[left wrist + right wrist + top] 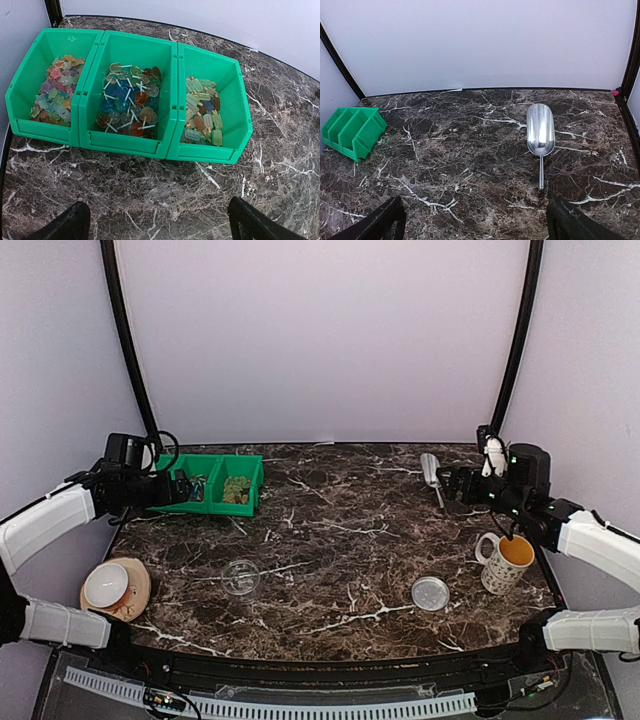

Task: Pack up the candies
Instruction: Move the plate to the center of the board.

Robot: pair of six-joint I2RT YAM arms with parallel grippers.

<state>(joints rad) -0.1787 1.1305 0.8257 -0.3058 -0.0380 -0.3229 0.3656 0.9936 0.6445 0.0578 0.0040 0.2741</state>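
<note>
Hovering just in front of the green bin (174, 100), the left gripper (160, 224) is holding its jaws wide apart, gripping nothing. The candies (127, 102) are lying inside that bin, just beyond the fingertips, filling all three compartments. Seen from the left wrist, stars are lying on the left, round lollipops on white sticks in the middle and popsicle shapes on the right, each heap too many to count. The right gripper (475, 222) is also standing open and empty, facing one metal scoop (540, 130) lying flat on the desk (445, 150), well apart from the candies. One mug (504, 562), one clear tub (241, 577) and one lid (431, 593) are sitting nearer the arms.
</note>
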